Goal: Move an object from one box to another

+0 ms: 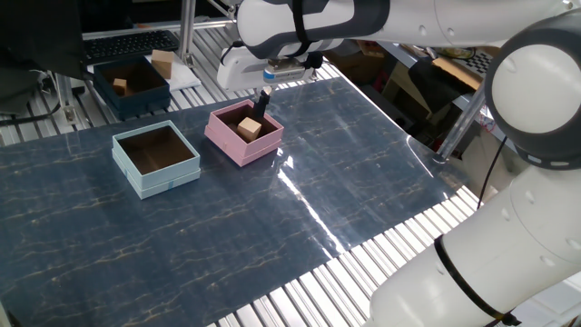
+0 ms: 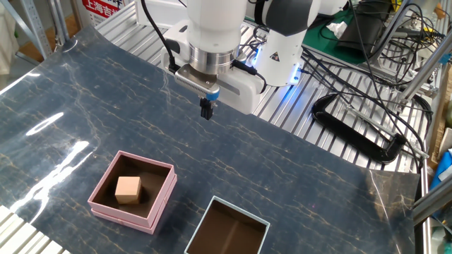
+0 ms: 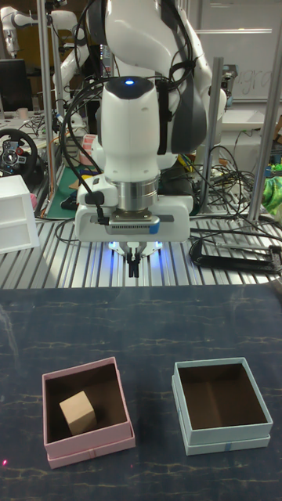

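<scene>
Cube [image 3: 78,412] sits in pink box [image 3: 53,452] nr left wall; pincer [image 3: 135,273] pressed together, high above, behind boxes.

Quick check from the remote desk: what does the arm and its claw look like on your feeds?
A glossy white arm with dark grey joint bands and a blue light on its front. Its wrist ends in a ribbed silver flange carrying a white claw body with a small blue tag. The claw has thin black fingers. Black cables trail behind the base.
</scene>
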Robot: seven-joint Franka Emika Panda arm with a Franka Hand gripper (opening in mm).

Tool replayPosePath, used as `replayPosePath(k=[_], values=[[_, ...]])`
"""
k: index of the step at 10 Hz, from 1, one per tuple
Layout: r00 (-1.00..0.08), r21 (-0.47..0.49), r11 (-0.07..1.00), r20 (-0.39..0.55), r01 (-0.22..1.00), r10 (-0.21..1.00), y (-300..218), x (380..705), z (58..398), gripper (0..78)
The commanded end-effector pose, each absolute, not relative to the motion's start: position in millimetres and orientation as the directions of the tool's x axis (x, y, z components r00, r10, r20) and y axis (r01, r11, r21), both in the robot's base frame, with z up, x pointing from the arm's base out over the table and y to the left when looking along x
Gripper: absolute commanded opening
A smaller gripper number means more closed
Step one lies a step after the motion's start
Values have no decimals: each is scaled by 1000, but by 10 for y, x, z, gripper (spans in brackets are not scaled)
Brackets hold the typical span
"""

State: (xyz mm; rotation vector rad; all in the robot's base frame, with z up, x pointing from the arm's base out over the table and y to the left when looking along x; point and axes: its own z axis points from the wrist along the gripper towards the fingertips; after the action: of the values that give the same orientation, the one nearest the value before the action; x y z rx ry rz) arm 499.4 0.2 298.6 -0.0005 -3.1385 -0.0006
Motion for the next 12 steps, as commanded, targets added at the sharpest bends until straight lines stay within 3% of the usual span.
replayPosePath(k=[1,12], values=[[-965,-1,966,-21,260,260,2,4994,2986,0],[-933,-7,934,-24,358,358,-377,5317,2980,0]])
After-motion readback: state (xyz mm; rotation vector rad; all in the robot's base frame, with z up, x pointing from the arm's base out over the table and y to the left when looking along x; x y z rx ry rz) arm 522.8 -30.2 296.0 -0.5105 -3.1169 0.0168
